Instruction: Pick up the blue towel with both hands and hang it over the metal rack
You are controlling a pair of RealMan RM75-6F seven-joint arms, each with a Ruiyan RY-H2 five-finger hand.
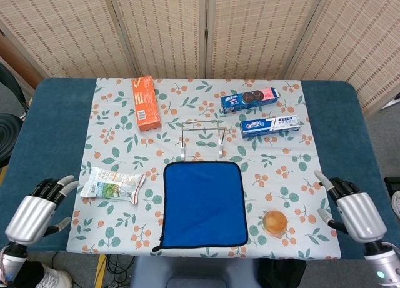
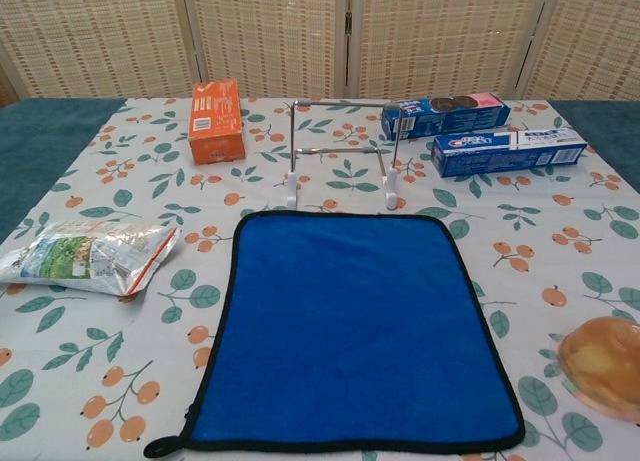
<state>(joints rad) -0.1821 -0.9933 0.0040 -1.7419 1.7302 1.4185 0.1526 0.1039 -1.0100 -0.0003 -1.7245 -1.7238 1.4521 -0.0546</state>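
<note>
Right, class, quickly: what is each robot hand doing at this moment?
Left robot hand: open, holding nothing, beside the table edge.
Right robot hand: open, holding nothing.

a staged test room made to look domestic: woven folding screens [image 1: 206, 29] close off the back, and the surface [image 1: 50, 132] wears a teal cover under a fruit-print cloth [image 1: 112, 138]. cables [image 1: 112, 263] trail on the grey floor below, and a black chair [image 1: 7, 122] sits at the side.
</note>
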